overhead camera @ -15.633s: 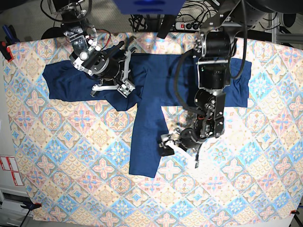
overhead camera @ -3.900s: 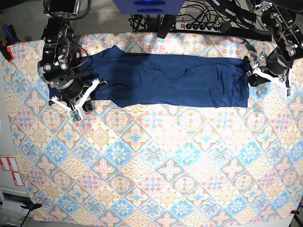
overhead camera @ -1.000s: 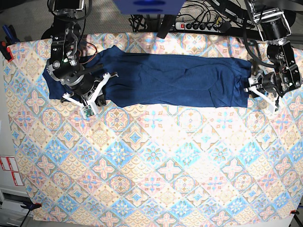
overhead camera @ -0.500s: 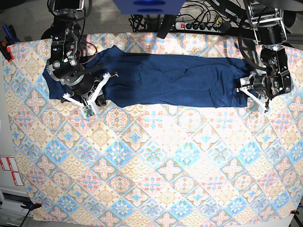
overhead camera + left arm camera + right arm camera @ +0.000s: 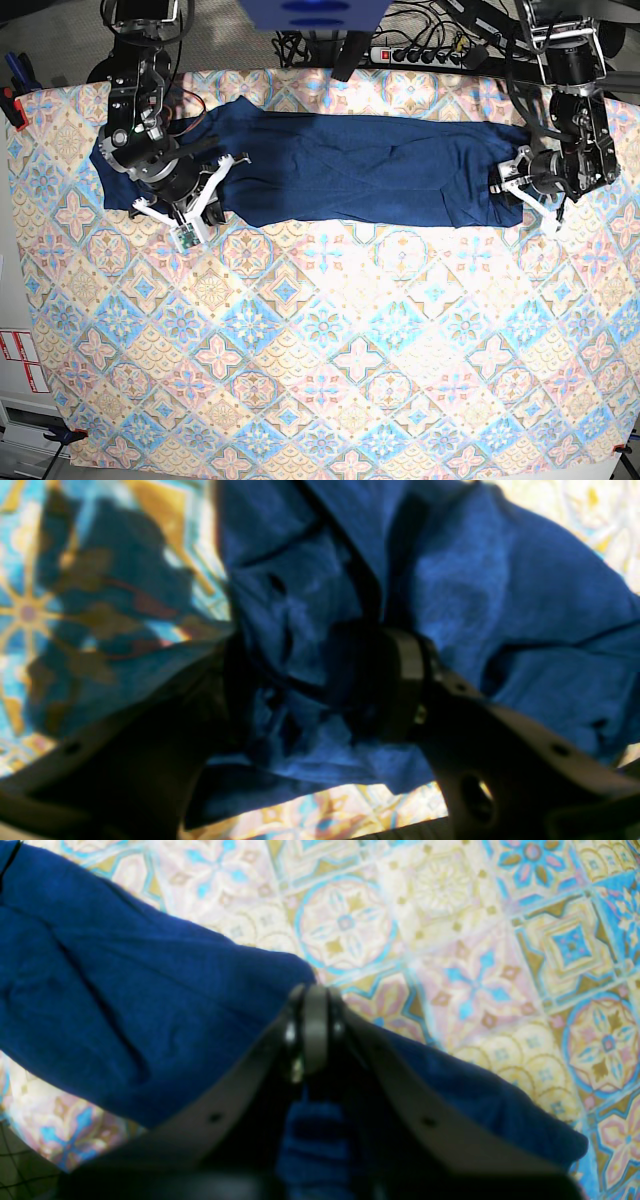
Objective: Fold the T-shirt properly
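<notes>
The dark navy T-shirt (image 5: 350,170) lies as a long band across the far part of the table. My right gripper (image 5: 205,212) sits at its lower left edge. In the right wrist view the right gripper (image 5: 312,1015) is shut, and the T-shirt (image 5: 125,1015) rises to a point at the tips with bunched cloth behind them. My left gripper (image 5: 505,190) is at the shirt's right end. In the left wrist view the left gripper (image 5: 315,680) stands open, its fingers astride crumpled folds of the T-shirt (image 5: 500,580).
A patterned tile-print cloth (image 5: 320,350) covers the table. A power strip and cables (image 5: 420,50) lie behind the far edge. A red clamp (image 5: 10,100) grips the left edge. The right arm's body stands over the shirt's left part.
My left gripper has slid leftward from beside the shirt's right end onto its edge, jaws now less open. The right arm has shifted a little; the shirt's left part has not moved.
</notes>
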Robot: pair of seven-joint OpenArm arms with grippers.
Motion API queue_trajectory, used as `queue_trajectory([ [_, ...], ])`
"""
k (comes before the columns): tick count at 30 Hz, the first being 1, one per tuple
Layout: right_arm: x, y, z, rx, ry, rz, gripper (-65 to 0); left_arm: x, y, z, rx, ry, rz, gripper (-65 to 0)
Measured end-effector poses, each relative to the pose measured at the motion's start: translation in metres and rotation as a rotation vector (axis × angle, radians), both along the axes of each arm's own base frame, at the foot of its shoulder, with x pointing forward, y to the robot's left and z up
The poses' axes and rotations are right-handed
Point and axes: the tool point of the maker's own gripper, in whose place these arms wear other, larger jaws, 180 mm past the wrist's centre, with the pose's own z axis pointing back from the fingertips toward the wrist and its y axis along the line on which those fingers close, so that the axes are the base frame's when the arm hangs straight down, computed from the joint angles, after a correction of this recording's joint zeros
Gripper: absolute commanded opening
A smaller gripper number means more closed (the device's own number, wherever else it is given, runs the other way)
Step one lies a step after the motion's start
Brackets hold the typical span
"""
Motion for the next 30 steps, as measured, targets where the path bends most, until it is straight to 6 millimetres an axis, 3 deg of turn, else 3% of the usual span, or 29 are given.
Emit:
queue_trajectory([
  [4,0.000,0.000,0.000,0.001,-0.001,0.000,-64.7,-0.002,-0.001,-0.001,-0.005,0.002,0.002,-32.1],
  [6,0.000,0.000,0.000,0.001,0.000,0.000,-64.7,-0.002,-0.001,-0.001,-0.006,0.001,0.003,-39.0],
  [9,0.000,0.000,0.000,0.000,-0.001,0.000,-64.7,-0.003,-0.004,-0.001,-0.017,0.003,-0.014,-54.3],
  [12,0.001,0.000,0.001,0.001,-0.004,0.000,-64.7,-0.004,-0.013,0.002,-0.033,-0.039,-0.119,-65.0],
  [18,0.001,0.000,0.001,0.000,-0.002,0.000,-64.7,-0.003,-0.020,0.004,-0.046,-0.056,-0.138,-65.0],
  [25,0.001,0.000,0.001,-0.001,-0.002,0.002,-64.7,0.005,0.011,0.039,0.046,-0.159,-0.095,-65.0],
  [30,0.001,0.000,0.001,0.000,-0.003,0.001,-64.7,0.010,0.011,0.059,0.084,-0.216,-0.136,-65.0],
])
